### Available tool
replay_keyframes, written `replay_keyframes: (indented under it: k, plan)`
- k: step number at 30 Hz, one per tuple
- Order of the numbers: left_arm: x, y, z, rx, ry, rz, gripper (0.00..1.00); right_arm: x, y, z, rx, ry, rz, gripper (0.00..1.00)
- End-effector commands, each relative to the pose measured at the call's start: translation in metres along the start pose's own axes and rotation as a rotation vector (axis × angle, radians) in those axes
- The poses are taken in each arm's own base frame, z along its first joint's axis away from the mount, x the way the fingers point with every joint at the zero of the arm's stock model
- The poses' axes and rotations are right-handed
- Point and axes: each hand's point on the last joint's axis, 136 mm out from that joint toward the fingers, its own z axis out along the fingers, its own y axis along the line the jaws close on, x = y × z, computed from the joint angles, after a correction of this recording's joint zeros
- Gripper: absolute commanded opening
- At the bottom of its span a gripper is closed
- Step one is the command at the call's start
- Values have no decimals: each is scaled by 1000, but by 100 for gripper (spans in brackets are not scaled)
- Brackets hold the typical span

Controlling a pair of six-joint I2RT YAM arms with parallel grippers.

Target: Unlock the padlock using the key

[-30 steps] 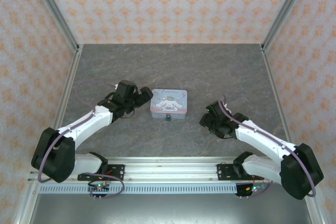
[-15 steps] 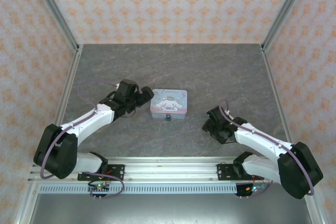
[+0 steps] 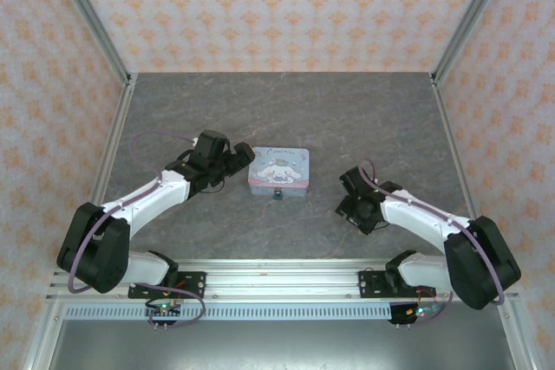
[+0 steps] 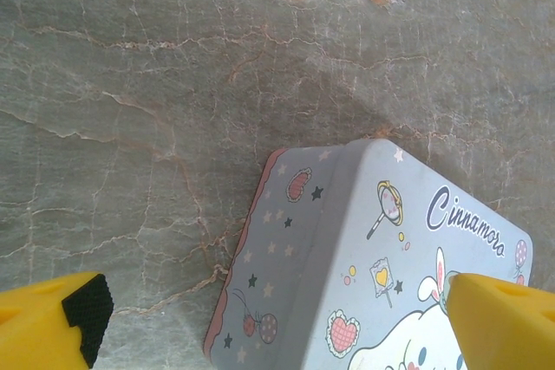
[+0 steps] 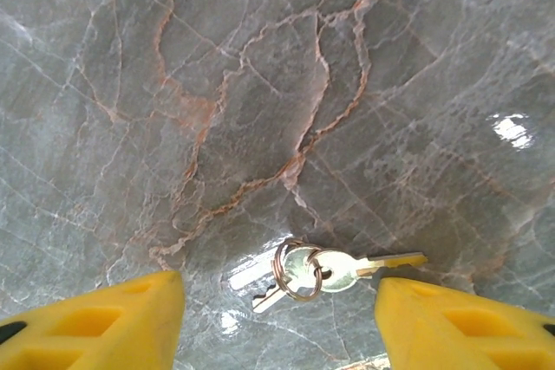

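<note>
- Two arms reach over a grey, marble-patterned table veined with thin reddish and white cracks; it gives a glossy reflection near the keys.
- Three walls papered in a peach floral print close the space in, with bare metal posts at the corners and a slotted metal rail along the near edge.
- A pastel cartoon-printed tin lies flat near the middle of the table.
- The padlock, tiny and blue, sits against the middle of the tin's near side.
- The left gripper is at the tin's left end, jaws spread wide: in the wrist view one yellow fingertip hangs over bare table and the other over the lid.
- The key, pale gold, lies flat on the table on a small ring with a second key, well to the right of the tin.
- The right gripper hovers over the keys, jaws parted and holding nothing, the keys lying between its fingers.
</note>
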Motion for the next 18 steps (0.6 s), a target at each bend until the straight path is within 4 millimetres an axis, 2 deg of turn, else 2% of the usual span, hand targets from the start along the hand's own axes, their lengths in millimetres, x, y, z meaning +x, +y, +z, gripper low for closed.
replay_keyframes:
  k: [1, 5, 18]
  plan:
    - [-6, -11, -3, 28, -16, 12, 100, -29, 16, 4, -30, -107, -18, 58]
    - [-5, -11, -3, 31, -16, 14, 100, -32, 17, 4, -11, -102, -19, 53]
    - [-3, -11, -2, 33, -7, 24, 100, -38, 10, 10, 62, -88, 0, 47]
